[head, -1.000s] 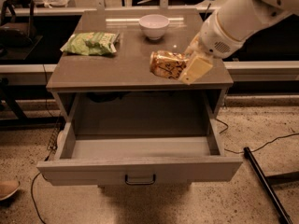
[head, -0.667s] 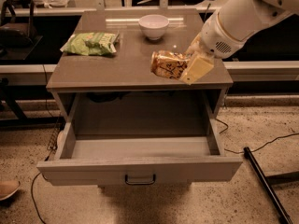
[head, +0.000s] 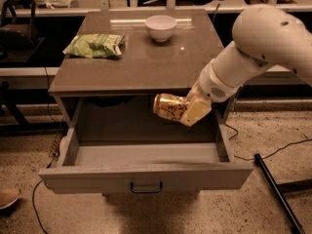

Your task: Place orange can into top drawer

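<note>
Over top drawer (head: 146,177), end effector (head: 189,112) gripping orange can (head: 168,106)

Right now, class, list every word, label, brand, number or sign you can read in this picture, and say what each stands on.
orange can, held by the claw over the open top drawer: swirly print, no letters legible.
green snack bag on the tabletop: print too blurred to read.
white bowl: no marking visible.
Drawer front: no label.
No text can be quoted.
</note>
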